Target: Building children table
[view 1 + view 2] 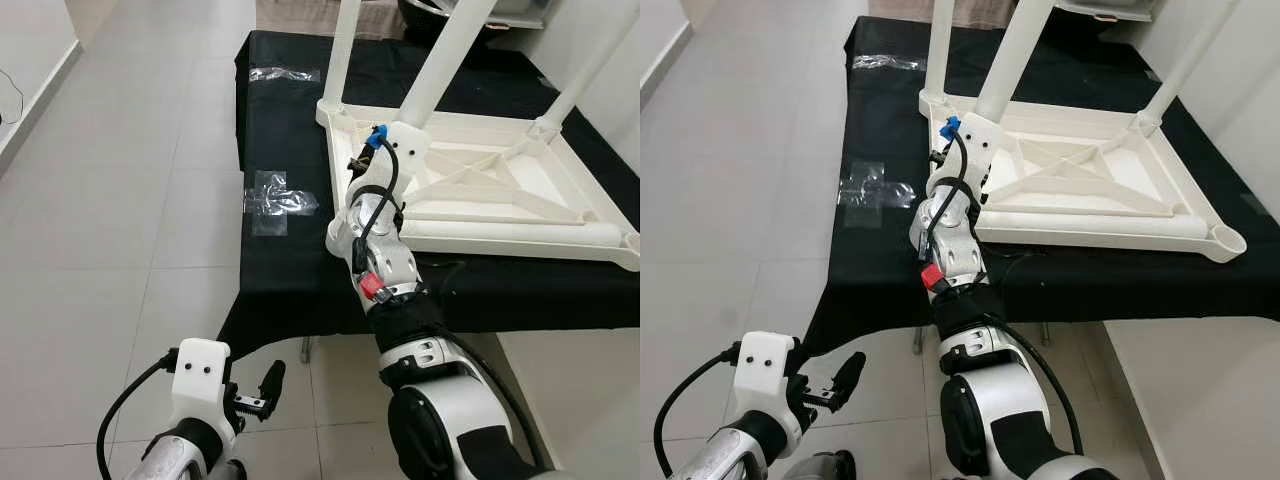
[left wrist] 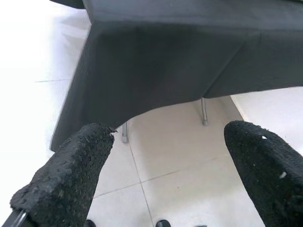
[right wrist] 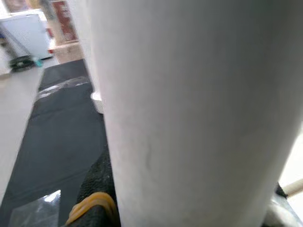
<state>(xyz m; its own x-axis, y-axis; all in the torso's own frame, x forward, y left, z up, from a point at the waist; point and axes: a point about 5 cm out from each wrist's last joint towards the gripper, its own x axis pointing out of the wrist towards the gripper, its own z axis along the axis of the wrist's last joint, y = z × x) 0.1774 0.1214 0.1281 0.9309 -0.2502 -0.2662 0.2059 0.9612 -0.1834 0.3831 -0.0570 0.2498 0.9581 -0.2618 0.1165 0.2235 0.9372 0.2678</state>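
Pale tiled floor (image 1: 150,150) around black-draped workbench (image 1: 290,270). Upside-down white children's table (image 1: 500,190) lies on workbench, legs up. My right gripper (image 1: 385,150) reaches to near-corner leg (image 1: 445,60); leg (image 3: 189,109) looms close in wrist view, whether fingers clamp it, cannot tell. My left gripper (image 2: 161,161) hangs low beside workbench edge, fingers (image 2: 71,175) spread, holding nothing. Clear plastic bag (image 1: 275,200) on cloth beside table.

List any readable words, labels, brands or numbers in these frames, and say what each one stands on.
None can be read.
Red poster in the background of the right wrist view: its print is too blurred to read.
Red tag on the right arm: no legible text.
Upturned white table, black cloth and clear plastic bags: no print visible.
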